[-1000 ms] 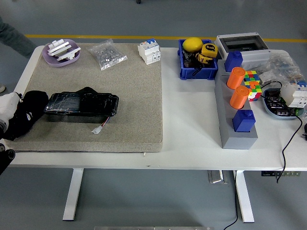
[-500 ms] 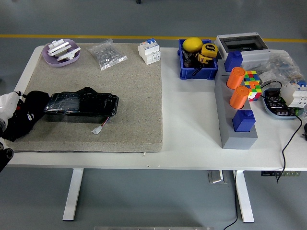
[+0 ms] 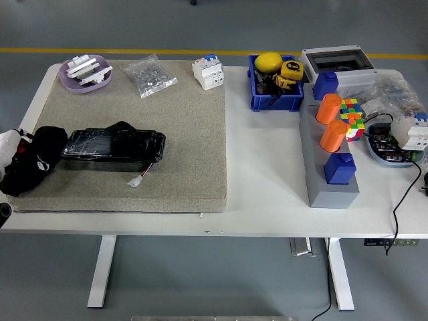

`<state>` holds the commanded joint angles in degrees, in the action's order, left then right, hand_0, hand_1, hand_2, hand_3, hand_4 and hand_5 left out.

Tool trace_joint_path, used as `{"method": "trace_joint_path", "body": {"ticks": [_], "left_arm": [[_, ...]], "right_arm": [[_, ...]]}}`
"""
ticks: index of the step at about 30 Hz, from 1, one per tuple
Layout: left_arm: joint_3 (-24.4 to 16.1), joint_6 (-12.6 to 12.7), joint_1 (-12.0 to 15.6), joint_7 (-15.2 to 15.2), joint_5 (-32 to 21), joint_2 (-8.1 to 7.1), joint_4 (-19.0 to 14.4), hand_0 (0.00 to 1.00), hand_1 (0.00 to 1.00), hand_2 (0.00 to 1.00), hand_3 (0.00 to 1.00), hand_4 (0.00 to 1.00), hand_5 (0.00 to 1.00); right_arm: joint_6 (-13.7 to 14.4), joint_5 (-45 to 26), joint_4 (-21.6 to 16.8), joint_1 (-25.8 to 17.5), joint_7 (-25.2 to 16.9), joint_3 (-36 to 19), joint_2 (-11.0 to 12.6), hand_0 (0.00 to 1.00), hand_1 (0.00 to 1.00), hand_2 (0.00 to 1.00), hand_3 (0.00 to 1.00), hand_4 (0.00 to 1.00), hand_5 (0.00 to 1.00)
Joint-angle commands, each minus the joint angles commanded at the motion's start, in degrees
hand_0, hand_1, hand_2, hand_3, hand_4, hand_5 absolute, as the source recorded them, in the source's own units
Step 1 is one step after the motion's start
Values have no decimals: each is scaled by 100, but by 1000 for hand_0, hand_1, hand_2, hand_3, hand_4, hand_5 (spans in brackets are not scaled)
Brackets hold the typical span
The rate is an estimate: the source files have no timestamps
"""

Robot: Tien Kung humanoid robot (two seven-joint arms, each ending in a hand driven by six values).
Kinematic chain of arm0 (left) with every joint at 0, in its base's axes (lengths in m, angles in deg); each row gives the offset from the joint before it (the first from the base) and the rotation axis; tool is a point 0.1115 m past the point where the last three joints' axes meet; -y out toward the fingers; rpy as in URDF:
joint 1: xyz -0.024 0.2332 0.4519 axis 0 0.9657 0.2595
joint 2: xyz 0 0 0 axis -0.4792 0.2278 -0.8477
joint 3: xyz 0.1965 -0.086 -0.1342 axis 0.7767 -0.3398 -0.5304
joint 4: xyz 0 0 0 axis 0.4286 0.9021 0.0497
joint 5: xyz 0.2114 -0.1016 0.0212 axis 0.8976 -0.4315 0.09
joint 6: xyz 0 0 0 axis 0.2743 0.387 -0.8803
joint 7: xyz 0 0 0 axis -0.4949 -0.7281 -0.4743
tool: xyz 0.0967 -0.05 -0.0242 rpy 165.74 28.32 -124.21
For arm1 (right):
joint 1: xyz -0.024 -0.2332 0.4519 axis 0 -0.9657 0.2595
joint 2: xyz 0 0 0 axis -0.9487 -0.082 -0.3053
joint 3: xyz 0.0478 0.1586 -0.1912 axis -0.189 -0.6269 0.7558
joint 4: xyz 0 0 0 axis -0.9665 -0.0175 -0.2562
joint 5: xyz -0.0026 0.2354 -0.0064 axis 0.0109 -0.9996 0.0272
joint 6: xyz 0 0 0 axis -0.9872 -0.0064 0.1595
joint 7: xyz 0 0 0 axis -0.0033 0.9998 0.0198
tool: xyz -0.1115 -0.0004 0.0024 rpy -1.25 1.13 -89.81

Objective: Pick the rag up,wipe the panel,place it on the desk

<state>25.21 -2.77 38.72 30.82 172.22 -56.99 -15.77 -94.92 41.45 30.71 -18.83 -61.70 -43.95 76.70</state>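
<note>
Leftward, the left hand [image 3: 8, 148] has slid toward the table edge. Its finger state is unclear. Black rag [image 3: 32, 166] lies beside the panel [image 3: 114, 146]

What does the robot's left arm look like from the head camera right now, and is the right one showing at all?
Only a sliver of the left hand shows at the picture's left edge: white and rounded, with a small red detail beside it. A dark rounded piece of the arm sits at the lower left edge. The right arm is out of view.

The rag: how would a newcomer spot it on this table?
Find the big beige felt mat covering the table's left half. At its left edge, beside the glossy black rectangular panel, lies the crumpled black cloth rag: soft and matte, unlike the rigid, shiny panel.
</note>
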Motion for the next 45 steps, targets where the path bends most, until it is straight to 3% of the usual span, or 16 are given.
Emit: {"method": "trace_joint_path", "body": {"ticks": [9,15,16,20,27,28,33,34,45], "left_arm": [[-290,-33,73,-218,-859,-28,90,586,747,804,802,998,422],[-517,-18,158,-278,-901,-39,26,590,751,806,800,998,449],[-558,-18,177,-297,-920,-43,8,589,751,804,800,998,499],[-721,-9,270,-413,-1040,-58,-86,589,751,804,800,998,499],[-980,-57,464,-274,-769,-52,-401,591,748,798,794,998,480],[-1034,-44,485,-277,-752,-48,-438,593,748,792,784,945,415],[-1329,-6,586,-185,-679,-33,-611,593,748,792,784,945,415],[-1365,16,600,-149,-672,-32,-645,575,728,756,641,784,227],[-1641,111,667,-112,-905,67,-880,579,722,752,627,764,208]], "right_arm": [[0,6,0,27,12,110,23,884,741,758,776,998,998],[-4,3,1,42,18,199,47,884,742,757,776,998,998],[-4,-6,3,38,19,220,53,884,741,757,776,998,998],[-10,-33,13,17,23,289,70,884,741,757,776,998,998],[-13,-47,15,14,28,338,91,883,739,757,776,998,998],[-12,-44,15,16,29,336,91,883,741,757,775,998,998],[-13,-31,12,25,27,328,84,883,741,757,775,998,998],[-13,-31,13,25,27,326,82,882,740,757,775,998,998],[-14,103,15,25,49,358,70,883,741,757,775,998,998]]}}
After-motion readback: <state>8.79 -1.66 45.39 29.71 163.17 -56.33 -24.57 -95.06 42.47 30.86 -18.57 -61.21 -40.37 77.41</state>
